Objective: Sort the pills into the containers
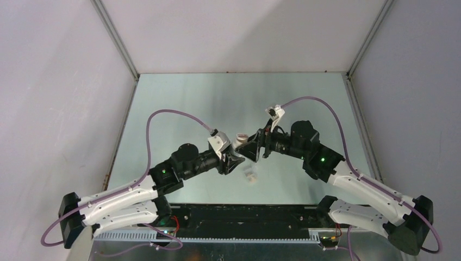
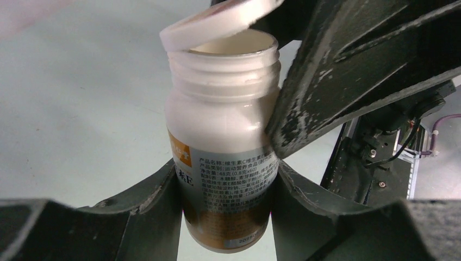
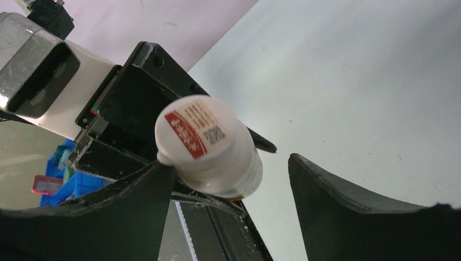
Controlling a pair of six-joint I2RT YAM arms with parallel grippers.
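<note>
The small translucent whitish plastic pill box [image 1: 250,175] lies on the pale grey-green tabletop [image 1: 190,98]. It is just beyond the tips of the left end effector [image 1: 235,159] and apart from them.

That end effector is clenched on a white plastic bottle with a printed orange-and-grey label [image 2: 223,141], one finger on each side of the labelled body, and the bottle stands upright between them.

At the bottle's mouth, a round white cap with a red sticker on top [image 2: 217,22] sits tilted, raised off the threaded neck on one side.

The right end effector [image 3: 228,163] reaches in from the opposite side with its jaws spread. The cap leans against one of its fingers [image 3: 136,190], while the other finger stands clear of it. In the left wrist view, one of these fingers touches the bottle's shoulder.
</note>
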